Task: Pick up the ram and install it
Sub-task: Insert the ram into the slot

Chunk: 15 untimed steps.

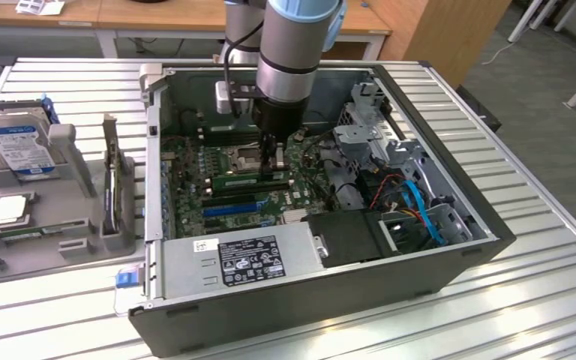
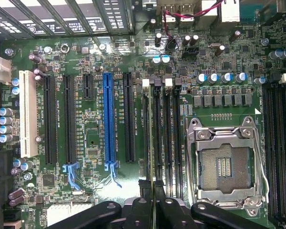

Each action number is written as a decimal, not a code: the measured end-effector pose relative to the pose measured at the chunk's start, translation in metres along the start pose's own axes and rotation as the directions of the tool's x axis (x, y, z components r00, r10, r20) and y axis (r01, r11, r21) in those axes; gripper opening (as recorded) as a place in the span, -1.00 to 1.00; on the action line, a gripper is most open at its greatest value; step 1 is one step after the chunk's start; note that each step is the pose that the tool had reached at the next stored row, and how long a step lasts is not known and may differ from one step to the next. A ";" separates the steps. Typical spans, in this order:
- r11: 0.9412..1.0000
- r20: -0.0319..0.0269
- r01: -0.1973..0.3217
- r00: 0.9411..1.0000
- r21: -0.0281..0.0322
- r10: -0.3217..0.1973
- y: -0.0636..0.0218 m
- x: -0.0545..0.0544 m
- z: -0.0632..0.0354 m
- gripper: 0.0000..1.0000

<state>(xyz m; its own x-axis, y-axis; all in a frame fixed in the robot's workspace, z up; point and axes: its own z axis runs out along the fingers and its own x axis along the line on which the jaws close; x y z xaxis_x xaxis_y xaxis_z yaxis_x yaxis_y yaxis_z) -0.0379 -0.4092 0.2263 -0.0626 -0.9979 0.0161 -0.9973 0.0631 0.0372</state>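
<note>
Your claw (image 1: 279, 166) is clamped on the ram (image 1: 248, 180): a slim green stick, edge-up, low over the slots (image 2: 170, 133) beside the socket (image 1: 247, 154).

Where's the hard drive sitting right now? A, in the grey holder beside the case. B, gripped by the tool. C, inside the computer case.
A: the blue-labelled hard drive stands upright in the grey holder, to the exterior view's left of the open computer case.
</note>
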 end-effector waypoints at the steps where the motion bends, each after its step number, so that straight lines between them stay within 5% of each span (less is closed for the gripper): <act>1: 1.000 0.000 0.000 1.000 0.000 0.000 0.0000 0.000 0.0001 -0.74; 15: 1.000 0.000 0.001 1.000 -0.002 -0.001 -0.0001 0.001 -0.0002 -0.74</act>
<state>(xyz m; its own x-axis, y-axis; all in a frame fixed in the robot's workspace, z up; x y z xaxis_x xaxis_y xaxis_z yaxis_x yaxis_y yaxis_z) -0.0379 -0.4104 0.2265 -0.0616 -0.9980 0.0159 -0.9973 0.0622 0.0390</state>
